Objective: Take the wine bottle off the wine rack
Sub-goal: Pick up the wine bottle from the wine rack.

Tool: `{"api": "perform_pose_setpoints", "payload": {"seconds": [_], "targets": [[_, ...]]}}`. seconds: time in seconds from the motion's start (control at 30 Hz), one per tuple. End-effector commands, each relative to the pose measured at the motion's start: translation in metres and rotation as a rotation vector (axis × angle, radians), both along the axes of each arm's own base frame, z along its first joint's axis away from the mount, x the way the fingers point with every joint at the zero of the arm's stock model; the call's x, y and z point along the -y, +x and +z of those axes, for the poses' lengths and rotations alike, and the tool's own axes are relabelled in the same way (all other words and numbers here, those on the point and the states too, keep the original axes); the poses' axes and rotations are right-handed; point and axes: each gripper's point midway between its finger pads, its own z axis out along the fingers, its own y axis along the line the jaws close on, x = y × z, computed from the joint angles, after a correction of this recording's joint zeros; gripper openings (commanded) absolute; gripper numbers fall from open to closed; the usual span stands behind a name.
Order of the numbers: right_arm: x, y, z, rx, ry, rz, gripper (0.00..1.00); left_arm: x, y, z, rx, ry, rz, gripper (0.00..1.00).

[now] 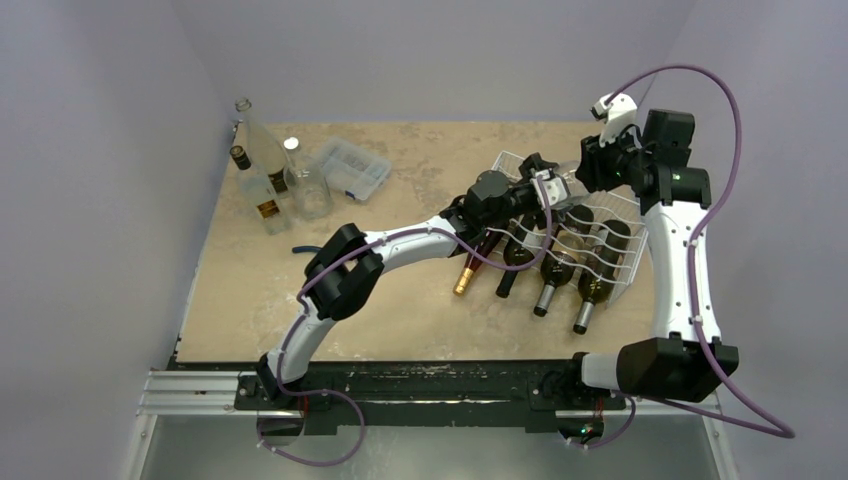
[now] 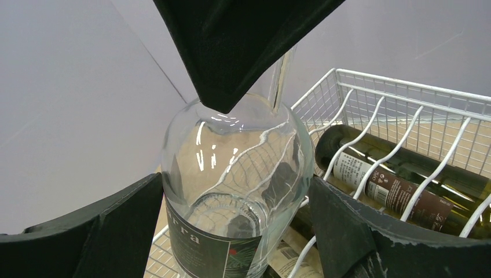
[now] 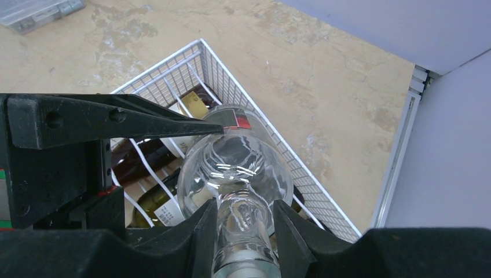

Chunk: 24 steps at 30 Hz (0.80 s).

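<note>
Clear wine bottle (image 2: 231,168) is slung between both arms over the far-left part of the wine rack (image 1: 625,265). Neck points right, base left. Can't tell whether the base is fully off the wire. A dark label on the body shows the letters "erra".

Right gripper (image 3: 243,231): closed round the neck, one finger on each side, glass touching both.

Left gripper (image 2: 236,194): fingers spread wide, one pressed on each side of the bottle's body, clamped on it.

The rack sits on the right half of the table (image 1: 400,300). It is white wire with wavy rows. Several dark bottles (image 1: 555,270) lie in the cradles, necks pointing near-left.

At far left, a cluster of glass bottles (image 1: 262,150) stands upright. A clear compartment box (image 1: 350,167) lies just to their right.
</note>
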Motion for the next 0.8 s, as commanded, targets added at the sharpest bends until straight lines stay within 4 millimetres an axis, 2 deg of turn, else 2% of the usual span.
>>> {"api": "perform_pose_setpoints", "payload": {"seconds": [0.0, 0.13, 0.23, 0.43, 0.77], "targets": [[-0.005, -0.02, 0.01, -0.03, -0.011, 0.013, 0.31, -0.001, 0.012, 0.018, -0.047, -0.086, 0.052, 0.84], [-0.01, -0.022, 0.012, -0.025, -0.003, 0.042, 0.15, -0.001, 0.011, 0.018, -0.047, -0.085, 0.051, 0.84], [-0.017, -0.022, 0.026, 0.01, 0.015, 0.079, 0.02, -0.004, 0.012, 0.022, -0.039, -0.09, 0.059, 0.85], [-0.027, -0.019, 0.056, 0.07, 0.029, 0.127, 0.0, -0.009, 0.011, 0.036, -0.015, -0.113, 0.07, 0.91], [-0.054, -0.024, 0.07, 0.094, 0.027, 0.199, 0.0, -0.021, 0.003, 0.058, 0.015, -0.147, 0.075, 0.93]]}}
